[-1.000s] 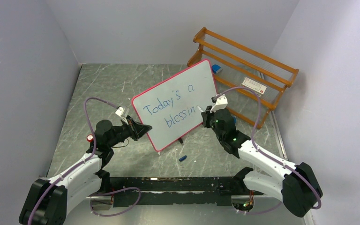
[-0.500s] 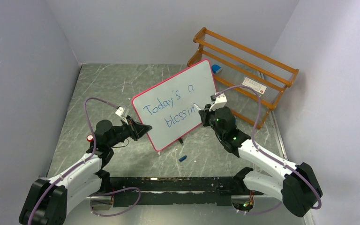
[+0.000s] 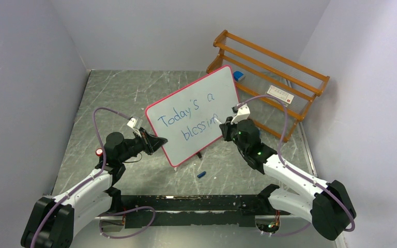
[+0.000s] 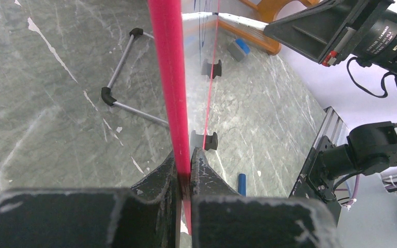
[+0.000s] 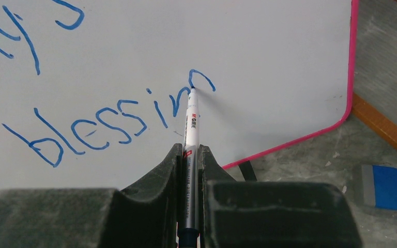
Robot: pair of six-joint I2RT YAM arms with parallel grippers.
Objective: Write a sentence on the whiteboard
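The whiteboard (image 3: 217,88) stands tilted on the table, white with a pink rim. My left gripper (image 3: 160,140) is shut on its lower left edge; in the left wrist view the rim (image 4: 168,77) runs edge-on between the jaws of the left gripper (image 4: 185,160). The sentence (image 3: 188,121) in blue reads "Today's a" over "blessin". My right gripper (image 3: 226,126) is shut on a white marker (image 5: 191,124), pinched in the right gripper (image 5: 190,150). Its tip touches the whiteboard (image 5: 269,62) at the last letter of "blessin" (image 5: 98,126).
A wooden rack (image 3: 274,67) stands behind the board at the right, with a blue eraser (image 3: 238,76) near it, also the eraser (image 5: 387,187). A blue marker cap (image 3: 201,174) lies on the table in front of the board. The board's thin stand legs (image 4: 119,77) rest behind it.
The right gripper has shifted the marker slightly at the end of the lower line, and the last blue letter has grown. Left gripper and board have stayed still.
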